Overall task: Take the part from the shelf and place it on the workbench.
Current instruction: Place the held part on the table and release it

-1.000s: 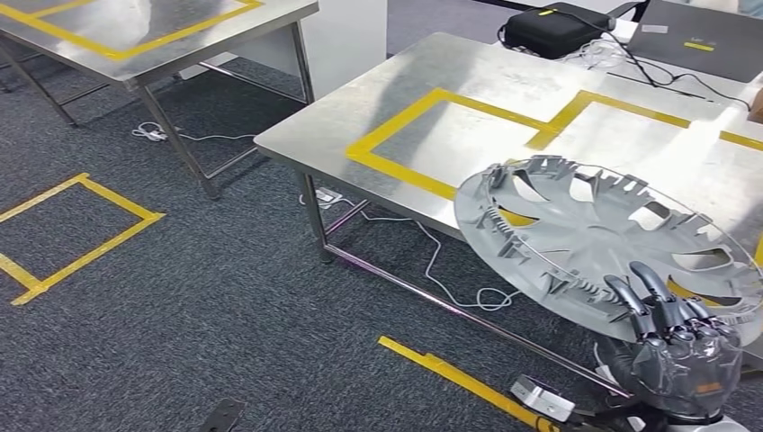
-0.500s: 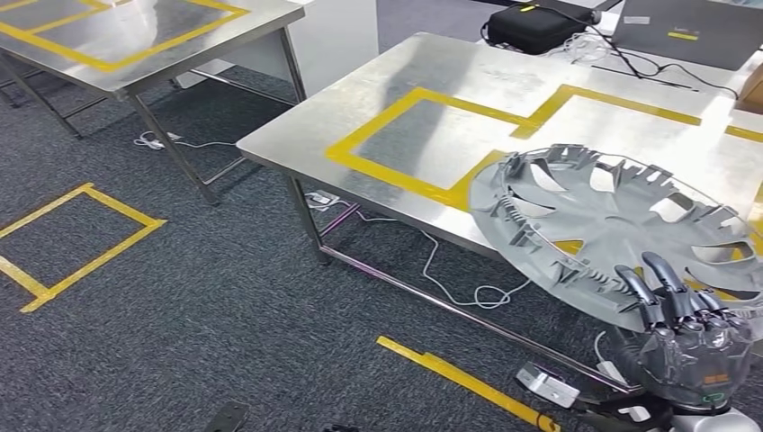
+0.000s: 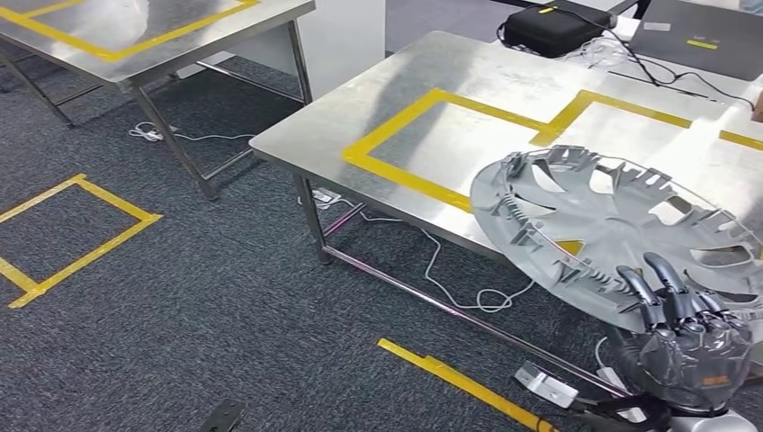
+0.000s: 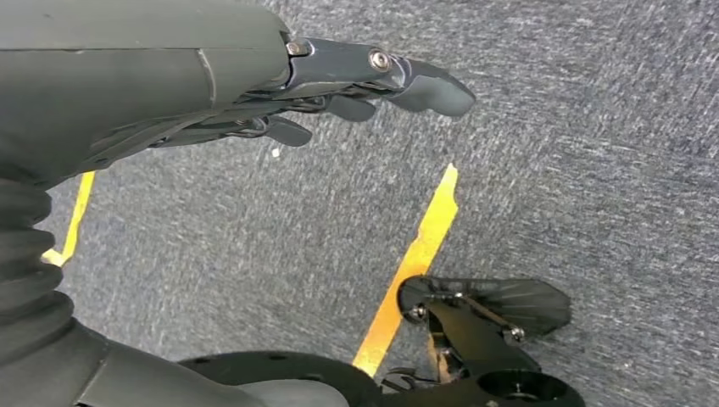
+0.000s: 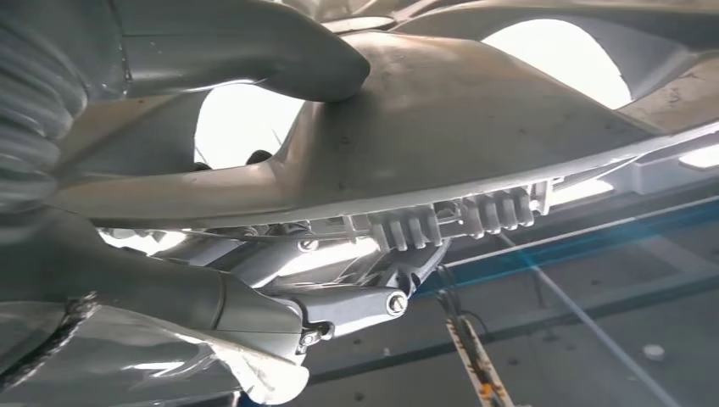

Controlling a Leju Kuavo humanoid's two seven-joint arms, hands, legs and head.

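the right hand (image 3: 688,346) has its fingers (image 3: 650,290) clamped on the near rim of the wheel cover (image 3: 621,238), which hangs tilted, partly over the bench (image 3: 468,72). held at one edge, it could pivot, slip, or clip the bench edge. the left hand (image 4: 280,93) hangs loose over the carpet, holding nothing.

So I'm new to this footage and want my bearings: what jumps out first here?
The big grey wheel cover dominates: the right robot hand grips its near rim, holding it tilted over the edge of the steel workbench. Next, the yellow tape rectangle marked on that bench. The left robot hand hangs above the dark carpet, holding nothing.
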